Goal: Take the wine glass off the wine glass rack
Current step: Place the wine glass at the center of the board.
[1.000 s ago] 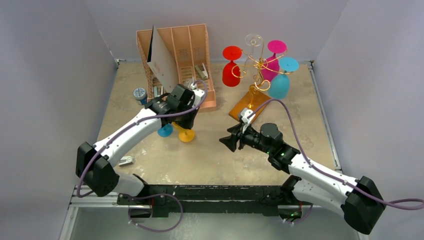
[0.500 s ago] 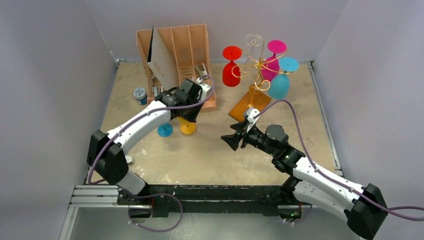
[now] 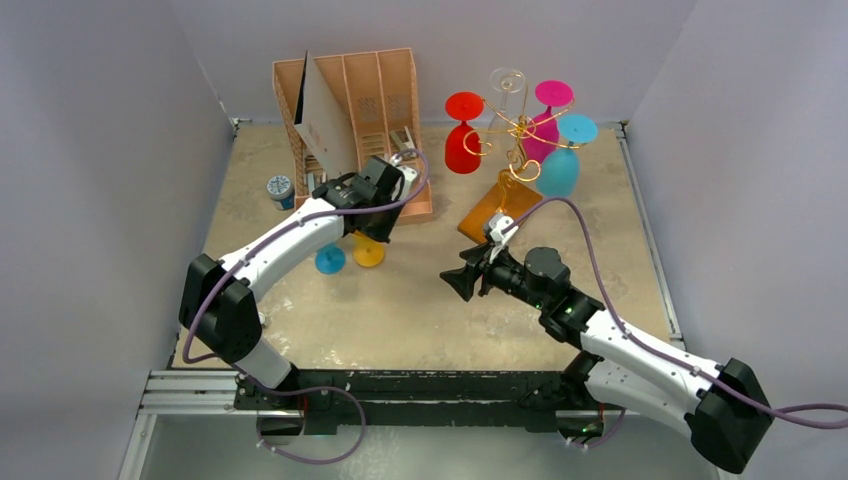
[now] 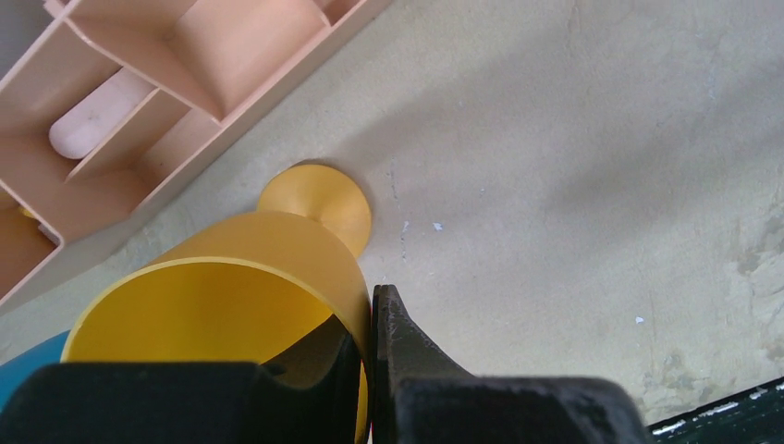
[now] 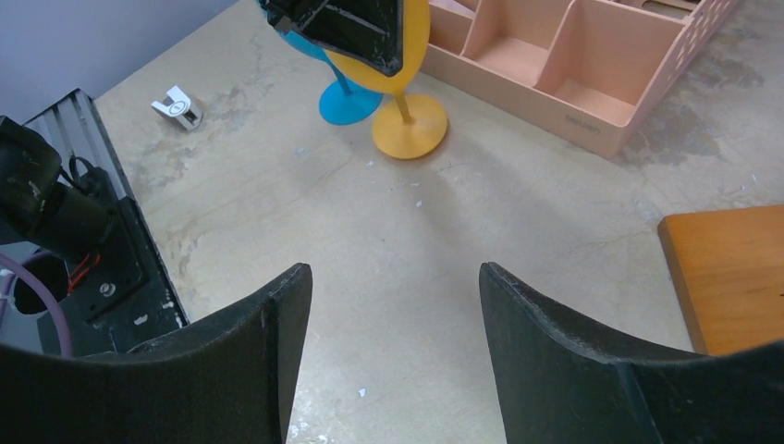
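Note:
The wine glass rack [image 3: 515,130], gold wire on an orange-brown base [image 3: 497,205] [image 5: 730,268], stands at the back right. Red [image 3: 462,135], pink [image 3: 545,115], cyan [image 3: 562,160] and clear [image 3: 507,80] glasses hang on it. A yellow wine glass [image 3: 368,252] [image 4: 277,250] [image 5: 410,134] stands upright, its foot on the table in front of the organiser. My left gripper [image 3: 373,230] [image 4: 373,305] is shut on its rim, one finger inside the bowl. My right gripper [image 3: 452,283] [image 5: 393,273] hovers open over mid-table, holding nothing.
A blue wine glass [image 3: 330,260] [image 5: 347,100] stands right beside the yellow one. The pink-tan file organiser [image 3: 375,110] [image 4: 139,92] is just behind them. A small blue-lidded jar [image 3: 279,187] sits at the left and a white clip [image 5: 177,106] lies near the front.
My left arm has carried the yellow glass back toward the organiser and set it upright on its foot. My right gripper's fingers have spread slightly wider.

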